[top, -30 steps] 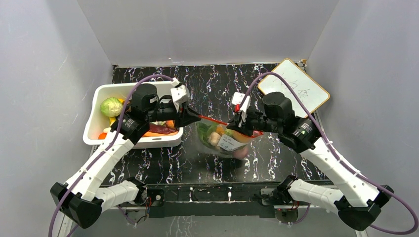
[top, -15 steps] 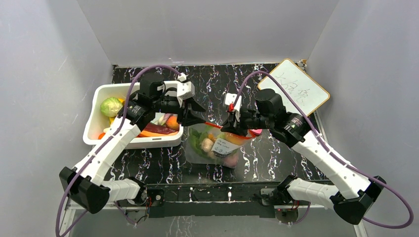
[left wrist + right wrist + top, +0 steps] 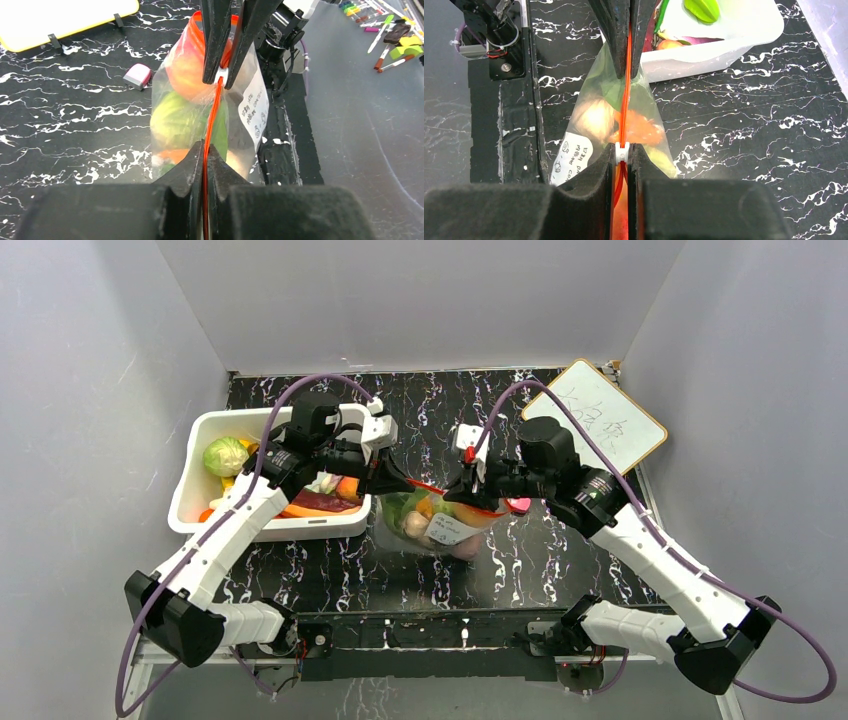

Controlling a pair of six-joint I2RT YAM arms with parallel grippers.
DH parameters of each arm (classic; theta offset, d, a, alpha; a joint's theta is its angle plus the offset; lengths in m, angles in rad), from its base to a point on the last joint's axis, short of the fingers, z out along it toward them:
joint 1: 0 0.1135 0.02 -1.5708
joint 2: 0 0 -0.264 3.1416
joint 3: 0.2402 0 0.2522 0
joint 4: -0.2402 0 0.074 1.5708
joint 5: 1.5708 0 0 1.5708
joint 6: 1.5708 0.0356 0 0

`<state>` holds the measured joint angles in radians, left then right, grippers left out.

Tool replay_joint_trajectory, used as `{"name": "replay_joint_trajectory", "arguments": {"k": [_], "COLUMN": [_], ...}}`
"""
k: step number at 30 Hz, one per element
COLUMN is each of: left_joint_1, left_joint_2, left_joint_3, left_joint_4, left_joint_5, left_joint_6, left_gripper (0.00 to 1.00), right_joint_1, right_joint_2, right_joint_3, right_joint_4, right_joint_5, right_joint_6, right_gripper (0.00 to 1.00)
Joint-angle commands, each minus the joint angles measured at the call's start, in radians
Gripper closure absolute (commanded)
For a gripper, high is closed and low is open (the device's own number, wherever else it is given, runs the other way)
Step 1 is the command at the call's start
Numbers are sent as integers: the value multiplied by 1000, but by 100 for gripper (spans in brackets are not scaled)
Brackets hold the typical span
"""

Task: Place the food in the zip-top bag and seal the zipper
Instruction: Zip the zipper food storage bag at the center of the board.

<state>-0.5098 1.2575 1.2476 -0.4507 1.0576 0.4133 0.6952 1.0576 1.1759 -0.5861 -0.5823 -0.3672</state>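
From above, the clear bag [image 3: 405,521] is held up between the two arms over the middle of the worktop [image 3: 560,560], with food showing through it and a white label [image 3: 447,530] on its near side; the white bin [image 3: 192,472] to its left holds more food, a cabbage [image 3: 226,455] among it. The wrist views settle what the top view cannot: the left hand [image 3: 204,152] is clenched on the red zipper [image 3: 212,112]; the right hand [image 3: 623,150] is clenched on the same strip at its white slider [image 3: 622,152]; the strip runs taut between them. A pink block [image 3: 137,76] lies on the worktop near the bag's right side. Against a second ago, the hands stand closer together; the stretch of zipper between them is shorter.
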Motion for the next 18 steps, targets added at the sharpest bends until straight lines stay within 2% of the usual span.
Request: {"name": "replay_joint_trajectory", "arguments": {"k": [1, 10, 18], "left_joint_1": [2, 2, 2], "left_joint_2": [-38, -159, -187], "left_joint_3": [26, -30, -68], "left_joint_4": [8, 172, 292], "left_joint_5": [-19, -257, -460], "left_joint_6": [12, -82, -120], "left_gripper": [100, 100, 100], "right_joint_1": [-2, -3, -2], "right_joint_2": [-7, -46, -118], "right_joint_3": [50, 27, 8], "right_joint_4": [117, 7, -63], "right_joint_5": [-23, 96, 167], "right_joint_6": [-1, -3, 43], "right_gripper": [100, 100, 100]}}
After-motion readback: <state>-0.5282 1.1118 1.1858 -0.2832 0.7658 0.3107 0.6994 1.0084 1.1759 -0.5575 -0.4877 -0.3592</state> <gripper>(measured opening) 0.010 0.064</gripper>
